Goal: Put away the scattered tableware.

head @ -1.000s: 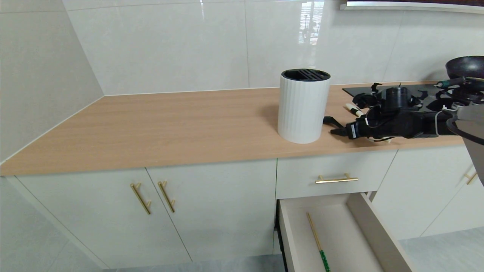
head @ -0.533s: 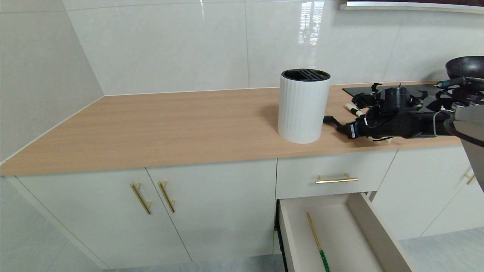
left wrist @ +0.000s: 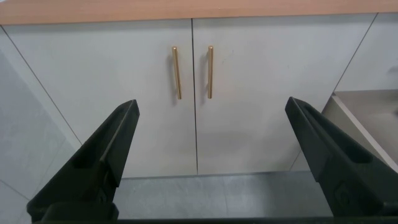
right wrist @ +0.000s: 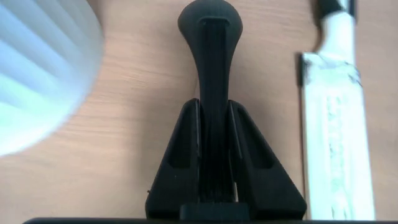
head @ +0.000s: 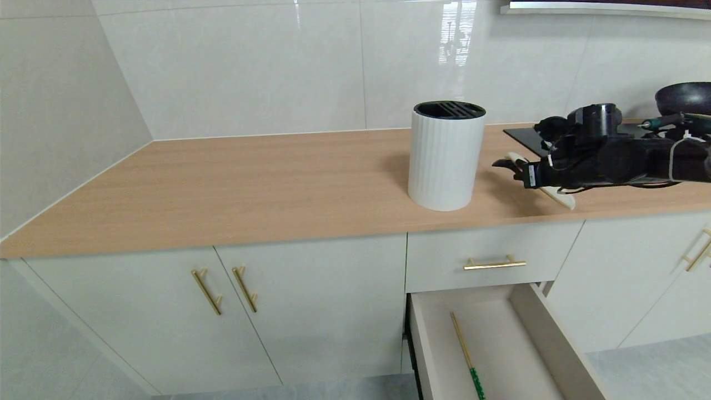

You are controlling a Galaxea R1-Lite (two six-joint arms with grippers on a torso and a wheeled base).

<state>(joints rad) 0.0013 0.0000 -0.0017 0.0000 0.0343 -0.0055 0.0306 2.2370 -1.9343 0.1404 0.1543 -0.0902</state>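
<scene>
Hovering just above the worktop [head: 250, 183], the right claw [head: 508, 165] sits at about 3 o'clock from the white slotted holder [head: 444, 161]. Its fingers are closed with a black utensil between them, as far as I can tell. The white knife [head: 558, 195] isn't gripped. It lies flat on the worktop just beside the claw, tip angled toward the front edge, so my guess is the grab has landed on the black utensil only. The holder stands upright with its slots facing up, which is probably where the knife belongs, blade down. At 6 o'clock from the holder the lower drawer [head: 547, 339] is pulled out with green-ended chopsticks [head: 465, 353] lying in it, so that looks like the stash for the rest of the tableware. The right arm comes in from 3 o'clock, roughly level over the worktop, with its claw pointing toward 9 o'clock at the holder. The left claw [left wrist: 211, 109] hangs low facing the cabinet doors [left wrist: 193, 93], fingers spread wide and empty.
</scene>
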